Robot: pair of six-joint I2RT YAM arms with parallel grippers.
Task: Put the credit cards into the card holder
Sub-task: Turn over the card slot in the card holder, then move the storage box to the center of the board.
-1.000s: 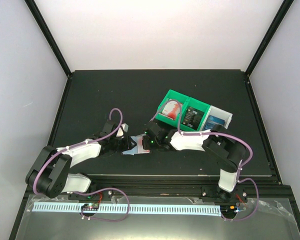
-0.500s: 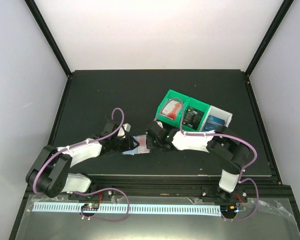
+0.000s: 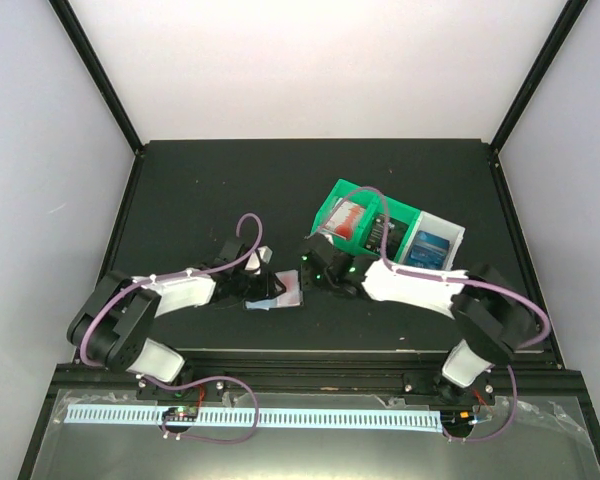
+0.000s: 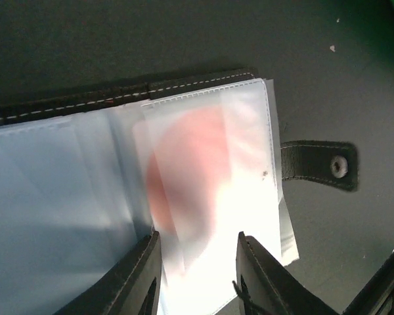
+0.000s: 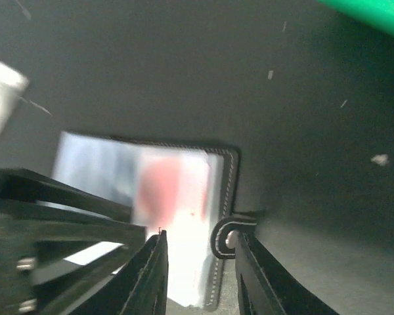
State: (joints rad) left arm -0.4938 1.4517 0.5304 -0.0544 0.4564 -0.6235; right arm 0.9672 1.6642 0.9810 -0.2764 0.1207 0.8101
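Observation:
The black card holder (image 3: 278,293) lies open on the mat, its clear sleeves up. A red-and-white credit card (image 4: 190,177) sits inside a sleeve and also shows in the right wrist view (image 5: 174,197). The snap tab (image 4: 318,164) sticks out to the right. My left gripper (image 4: 197,266) is open, its jaws standing either side of the sleeve's near edge. My right gripper (image 5: 200,272) is open and empty just off the holder's tab side, with the tab (image 5: 226,236) by its right finger. More cards lie in the bins: red-and-white (image 3: 348,218), black (image 3: 385,232) and blue (image 3: 432,243).
Two green bins (image 3: 330,200) and a white bin (image 3: 458,235) stand in a row at the right behind the right gripper. A green bin edge (image 5: 374,13) shows in the right wrist view. Black mat (image 3: 200,190) surrounds the holder.
My right gripper has drawn back from the holder toward the bins. My left gripper has slid right over the holder. The red-and-white card now lies in the sleeve.

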